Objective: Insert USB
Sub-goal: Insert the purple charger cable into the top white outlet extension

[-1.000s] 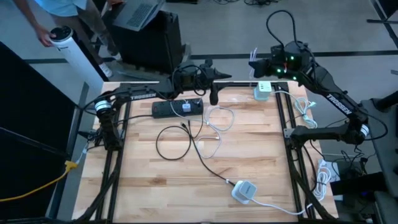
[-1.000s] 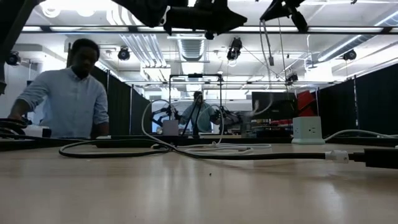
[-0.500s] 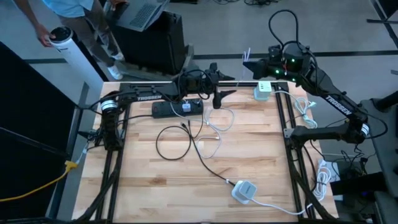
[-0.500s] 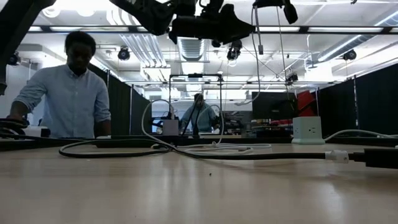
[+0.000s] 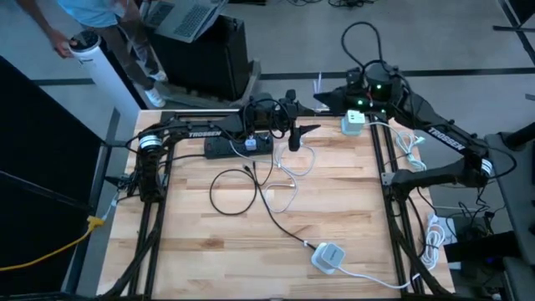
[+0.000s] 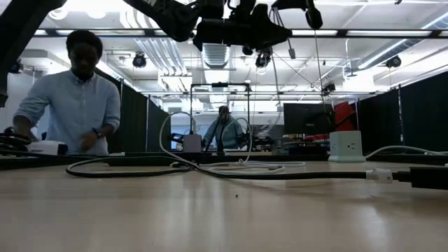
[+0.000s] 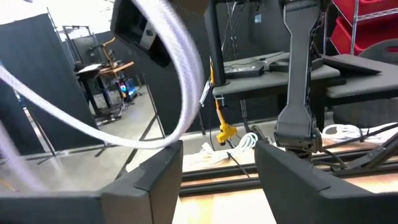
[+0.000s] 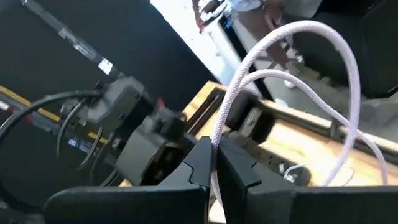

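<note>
USB cable (image 8: 292, 68), white, loops up from the right gripper (image 8: 214, 163), whose jaws are clamped on it above the far edge of a pale wooden table (image 5: 351, 213). Its plug end cannot be made out, nor which way it points. The left gripper (image 7: 217, 165), jaws apart, hovers beside a black power strip (image 5: 238, 145). Black curtains, ceiling lights and a person (image 6: 73, 105) fill the room behind.

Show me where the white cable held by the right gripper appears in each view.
High view: white cable, thin, above the far edge.
Low view: hanging, top centre.
Left wrist view: blurred loop, close.
Right wrist view: pinched by right gripper.
Shared landmark: wooden table.
</note>
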